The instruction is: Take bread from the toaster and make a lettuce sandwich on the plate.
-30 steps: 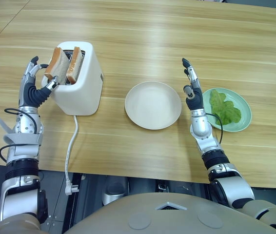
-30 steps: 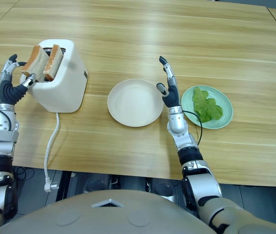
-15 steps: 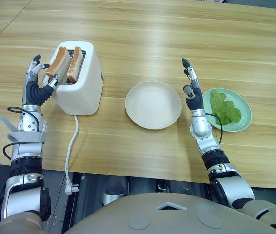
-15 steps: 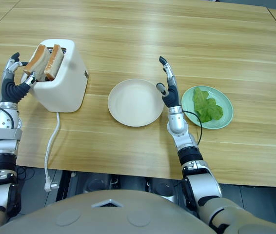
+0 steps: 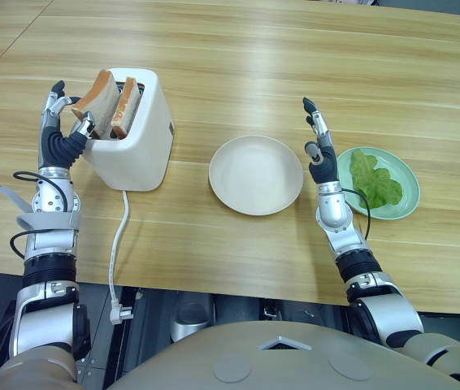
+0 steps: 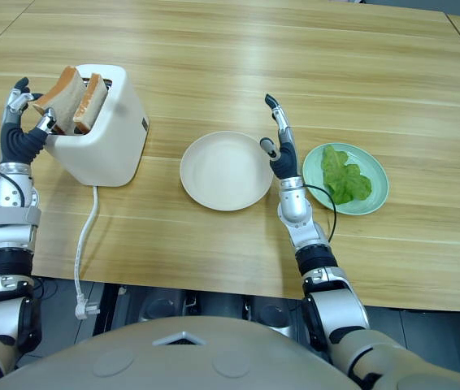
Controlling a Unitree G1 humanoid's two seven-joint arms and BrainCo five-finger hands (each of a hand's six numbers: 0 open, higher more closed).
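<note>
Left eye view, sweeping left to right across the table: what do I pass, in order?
left hand → toaster with two bread slices standing in it → plate → right hand → green plate with the lettuce on it

Left hand (image 5: pixel 58 130) grips a tilted bread slice (image 5: pixel 100 88) in the toaster (image 5: pixel 142 140) — right hand (image 5: pixel 318 143) upright beside plate (image 5: pixel 255 175).

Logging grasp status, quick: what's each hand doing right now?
Left hand: pinching the outer slice at the toaster.
Right hand: open, holding nothing.
</note>
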